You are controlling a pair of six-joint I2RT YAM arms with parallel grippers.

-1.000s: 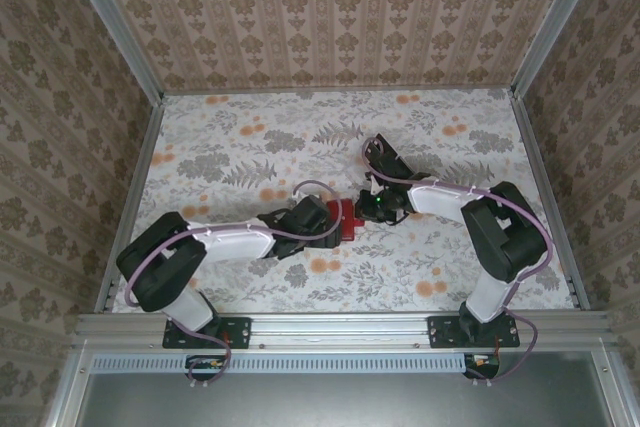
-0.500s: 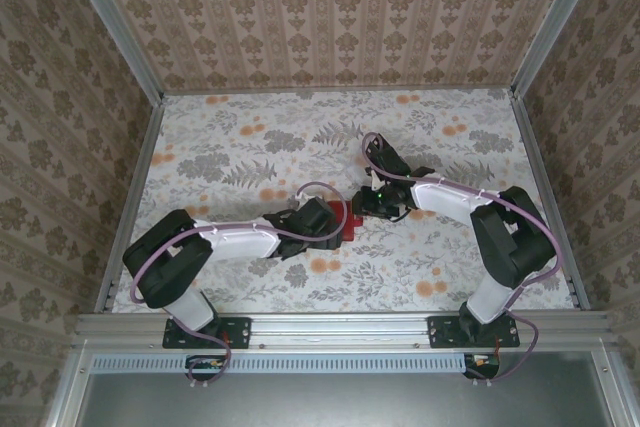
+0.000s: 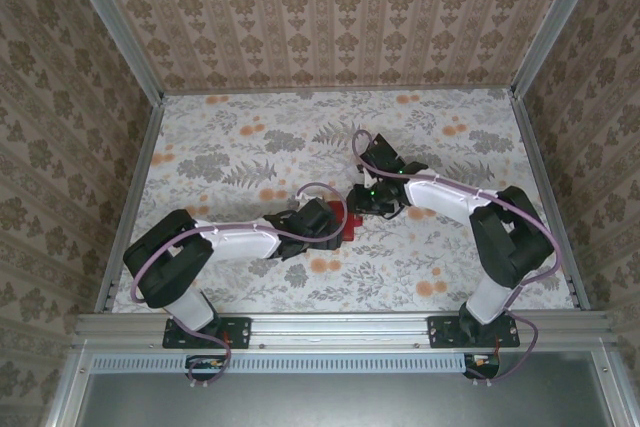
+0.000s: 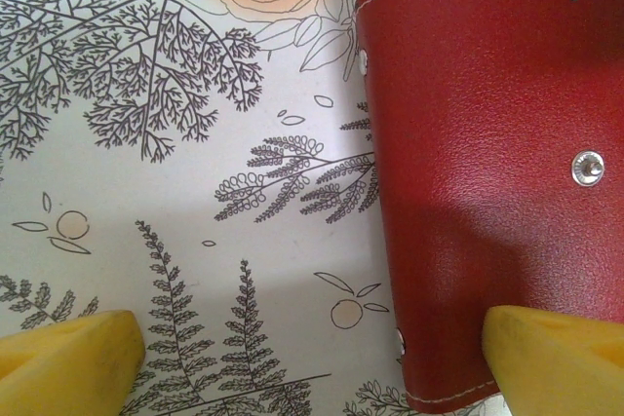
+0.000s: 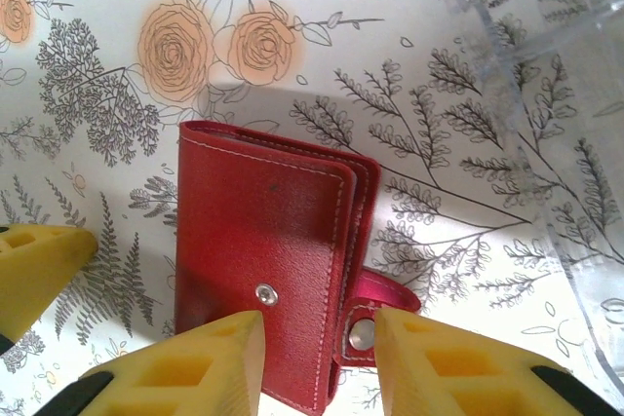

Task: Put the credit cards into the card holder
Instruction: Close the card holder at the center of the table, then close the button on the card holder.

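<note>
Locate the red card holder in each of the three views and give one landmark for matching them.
Top external: the card holder is a small red patch just below the picture's centre.
Left wrist: it covers the right half, top to bottom.
Right wrist: it lies left of centre in the lower half.
Shared landmark: the silver snap stud on its red face, seen in both wrist views; too small to tell from above.

Red card holder (image 4: pixel 487 172) on floral cloth (image 4: pixel 146 192); left pincer (image 4: pixel 312 362) spread wide.
</note>
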